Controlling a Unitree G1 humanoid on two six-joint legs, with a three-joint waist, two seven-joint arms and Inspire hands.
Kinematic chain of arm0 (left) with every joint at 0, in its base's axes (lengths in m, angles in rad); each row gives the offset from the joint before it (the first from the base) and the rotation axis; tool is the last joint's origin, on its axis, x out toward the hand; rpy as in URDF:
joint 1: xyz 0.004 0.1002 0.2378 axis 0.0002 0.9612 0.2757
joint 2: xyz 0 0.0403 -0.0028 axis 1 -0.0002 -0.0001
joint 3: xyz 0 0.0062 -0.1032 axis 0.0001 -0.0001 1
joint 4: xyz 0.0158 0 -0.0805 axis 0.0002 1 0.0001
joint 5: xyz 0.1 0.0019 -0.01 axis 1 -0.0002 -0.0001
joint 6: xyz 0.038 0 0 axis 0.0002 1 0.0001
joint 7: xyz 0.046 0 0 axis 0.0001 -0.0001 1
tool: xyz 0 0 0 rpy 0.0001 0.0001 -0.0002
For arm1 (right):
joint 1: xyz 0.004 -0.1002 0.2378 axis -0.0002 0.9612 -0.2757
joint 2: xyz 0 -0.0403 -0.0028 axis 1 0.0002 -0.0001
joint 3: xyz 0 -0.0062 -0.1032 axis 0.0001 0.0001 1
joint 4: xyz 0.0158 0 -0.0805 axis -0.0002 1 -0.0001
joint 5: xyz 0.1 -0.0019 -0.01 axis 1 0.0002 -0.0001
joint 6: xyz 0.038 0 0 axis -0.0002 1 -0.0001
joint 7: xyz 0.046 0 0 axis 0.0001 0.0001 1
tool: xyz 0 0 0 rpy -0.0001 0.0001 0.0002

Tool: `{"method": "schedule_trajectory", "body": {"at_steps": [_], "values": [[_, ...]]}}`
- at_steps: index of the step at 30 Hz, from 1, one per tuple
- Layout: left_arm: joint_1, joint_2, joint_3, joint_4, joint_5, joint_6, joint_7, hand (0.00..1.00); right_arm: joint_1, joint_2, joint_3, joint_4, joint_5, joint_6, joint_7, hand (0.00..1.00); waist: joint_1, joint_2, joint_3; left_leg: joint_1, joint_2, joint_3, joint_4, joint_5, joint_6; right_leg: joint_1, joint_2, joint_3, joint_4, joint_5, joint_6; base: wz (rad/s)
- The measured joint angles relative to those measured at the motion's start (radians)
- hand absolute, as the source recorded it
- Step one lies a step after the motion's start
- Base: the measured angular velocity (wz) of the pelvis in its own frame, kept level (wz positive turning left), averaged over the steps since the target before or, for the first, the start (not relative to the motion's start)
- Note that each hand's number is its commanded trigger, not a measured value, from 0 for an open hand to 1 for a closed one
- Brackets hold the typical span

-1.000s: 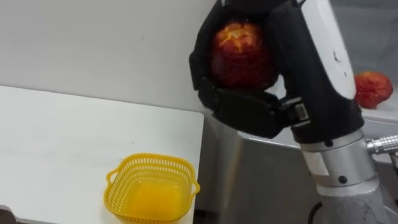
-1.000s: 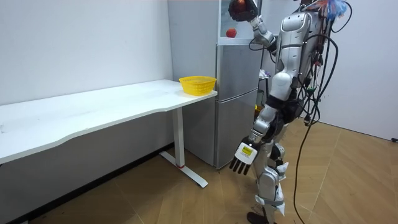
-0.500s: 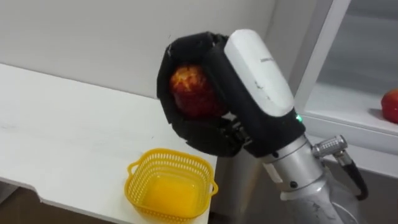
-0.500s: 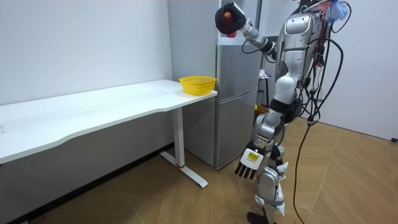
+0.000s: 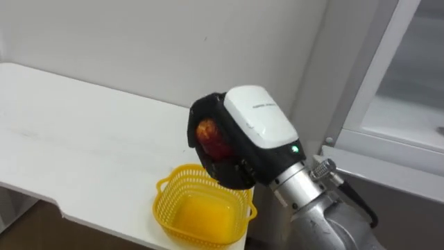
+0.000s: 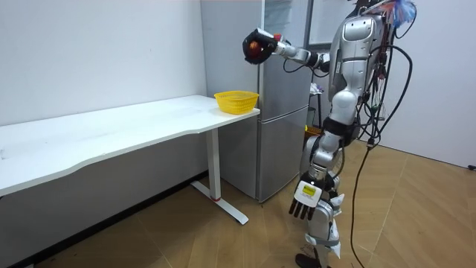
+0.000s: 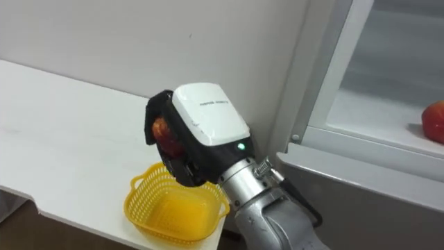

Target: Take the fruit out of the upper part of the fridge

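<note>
Left eye view: R hand (image 5: 253, 128) hangs well above the yellow basket (image 5: 165, 205), fingers curled tight round a red fruit (image 5: 210, 135). The fruit is mostly buried in the palm, w/ only one face showing. The basket sits on the white table (image 5: 69, 132), at the table corner next to the fridge (image 6: 282, 126). Room view puts the hand a bit to the fridge side of the basket, not squarely over it. L hand (image 6: 305, 199) hangs low, far below basket level, fingers straight and loose, holding nothing. A 2nd red fruit (image 7: 433, 121) lies on the fridge shelf, up and off to the basket's fridge side.

Judgement: fruit is out of the fridge and drop-off comes next.

Risks:
- Letting go from this height could make the fruit bounce out or knock the light basket.
- If the hand is off-centre, the fruit may clip the rim and tip the basket.
- The basket is close to the table edge, so a nudge could send it or the fruit to the floor.
- The fingers hide the fruit, so any slip in the grasp is hard to spot.
</note>
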Motion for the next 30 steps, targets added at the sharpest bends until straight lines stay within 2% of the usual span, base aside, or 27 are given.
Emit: {"method": "schedule_trajectory", "body": {"at_steps": [3, 8, 10, 14, 21, 30], "values": [[-0.001, 0.001, 0.001, -0.010, 0.031, 0.005, -0.004, 0.00, 0.000, 0.001, 0.003, 0.023, -0.006, 0.021, 0.027, 1.00, 0.016, -0.002, 0.0007, -0.005, -0.003, -0.002, 0.001, -0.001, 0.002, -0.003, -0.004, -0.011, 0.000, 0.000, 0.000, 0.02], [-0.002, 0.002, 0.006, -0.018, 0.050, 0.030, -0.004, 0.00, 0.000, 0.005, 0.004, 0.058, -0.003, 0.024, 0.034, 1.00, 0.018, -0.009, -0.0033, -0.013, -0.003, -0.022, 0.013, -0.001, 0.004, 0.002, -0.008, -0.028, 0.001, -0.002, 0.003, 0.13], [-0.014, 0.001, 0.006, -0.018, 0.059, 0.037, -0.005, 0.00, 0.000, 0.006, 0.014, 0.094, -0.006, 0.036, 0.051, 1.00, 0.017, -0.011, -0.0027, -0.013, -0.004, -0.022, 0.017, -0.001, 0.004, 0.011, -0.012, -0.028, 0.001, -0.008, 0.013, 0.18], [-0.024, 0.001, 0.005, -0.019, 0.087, 0.040, -0.004, 0.00, 0.000, 0.014, 0.033, 0.113, -0.007, 0.064, 0.075, 1.00, 0.027, -0.013, -0.0030, -0.013, -0.003, -0.023, 0.017, -0.001, 0.003, 0.014, -0.012, -0.027, 0.001, -0.012, 0.015, 0.04], [-0.028, 0.001, 0.005, -0.019, 0.089, 0.044, -0.004, 0.00, 0.000, 0.049, 0.038, 0.133, -0.007, 0.074, 0.088, 1.00, 0.041, -0.015, -0.0025, -0.013, -0.004, -0.030, 0.017, -0.001, 0.004, 0.017, -0.013, -0.029, 0.001, -0.012, 0.015, 0.03], [-0.027, 0.000, 0.005, -0.021, 0.096, 0.044, -0.004, 0.00, 0.000, 0.049, 0.040, 0.142, -0.007, 0.073, 0.088, 1.00, 0.040, -0.013, -0.0006, -0.011, -0.004, -0.035, 0.018, -0.001, 0.004, 0.023, -0.014, -0.038, 0.001, -0.013, 0.016, 0.02]]}}
